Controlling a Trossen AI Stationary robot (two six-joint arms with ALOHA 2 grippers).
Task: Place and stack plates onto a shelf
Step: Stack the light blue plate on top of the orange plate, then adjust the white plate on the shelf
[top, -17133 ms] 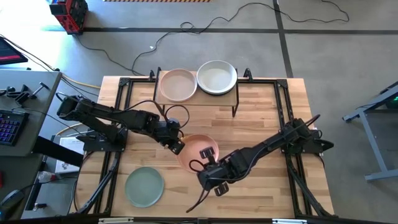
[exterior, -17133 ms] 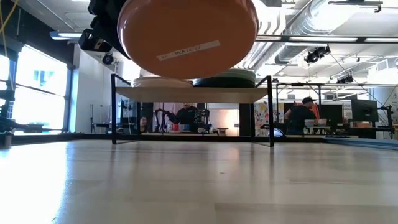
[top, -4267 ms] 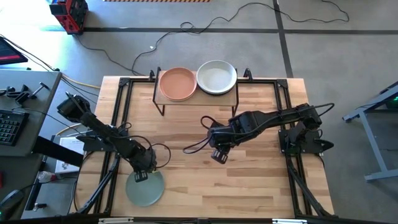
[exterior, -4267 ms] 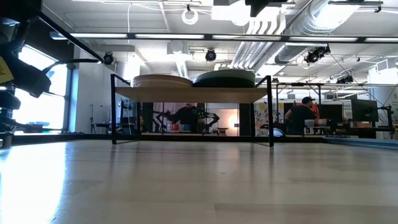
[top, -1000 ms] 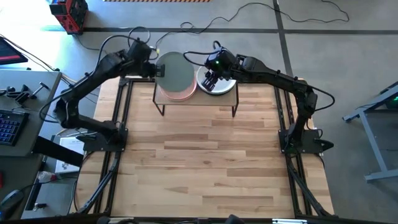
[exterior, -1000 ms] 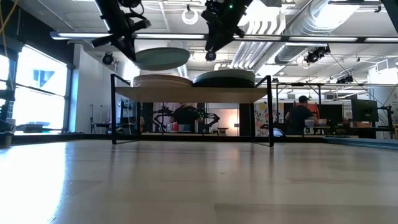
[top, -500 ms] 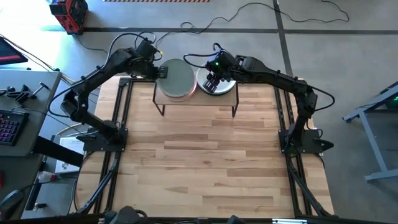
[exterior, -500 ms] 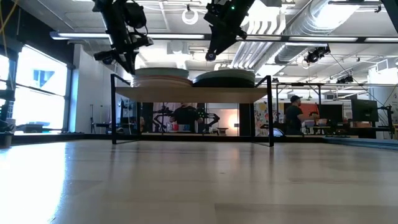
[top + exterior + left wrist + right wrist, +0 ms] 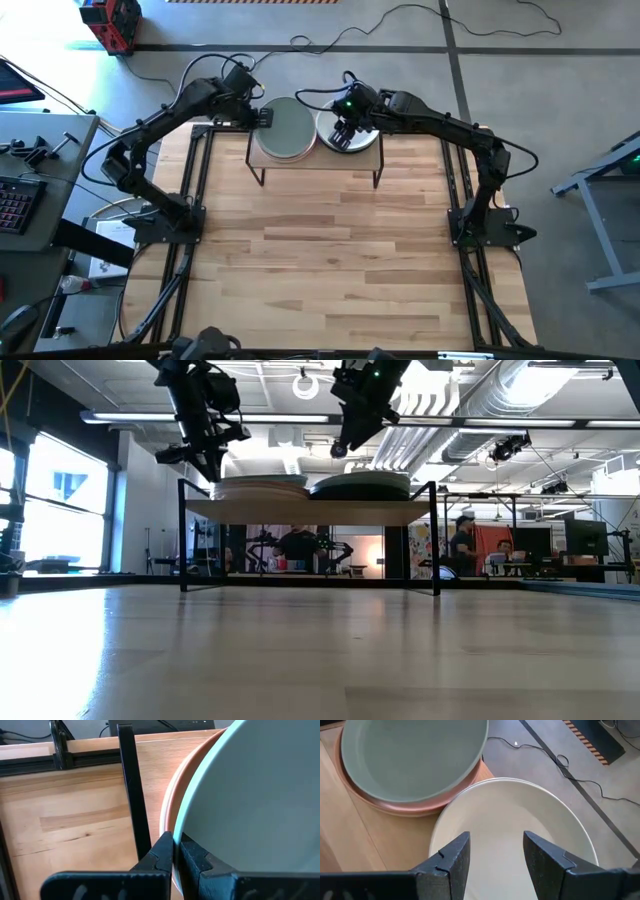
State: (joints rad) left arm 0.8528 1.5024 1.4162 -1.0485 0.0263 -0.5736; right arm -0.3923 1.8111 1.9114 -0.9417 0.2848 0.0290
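The shelf (image 9: 318, 155) stands at the table's far edge with two stacks of plates. On its left half a sage green plate (image 9: 287, 124) lies on a peach plate (image 9: 420, 806). On its right half a whitish plate (image 9: 362, 135) tops the other stack. My left gripper (image 9: 262, 115) is shut on the green plate's left rim. My right gripper (image 9: 345, 128) hovers open above the whitish plate (image 9: 515, 830), touching nothing. In the low view both stacks (image 9: 310, 486) rest on the board. My left gripper pinches the sage green plate by its rim (image 9: 182, 827) on the side toward the table's left, one finger (image 9: 161, 857) under the rim and one finger (image 9: 197, 860) over it. It comes in steeply from the left. The plate lies flat on the peach plate.
The shelf's thin black legs (image 9: 262, 175) stand near the table's far edge, and one leg (image 9: 131, 790) runs close beside my left fingers. Black frame rails (image 9: 195, 170) run along the table's sides. The wooden tabletop (image 9: 330, 260) stretches toward the near edge.
My left gripper has come down with the sage green plate from a tilted hover above the shelf's left half. The plate now lies flat on the peach plate, and the fingers remain shut on its rim. My right gripper has risen and is now open over the whitish plate.
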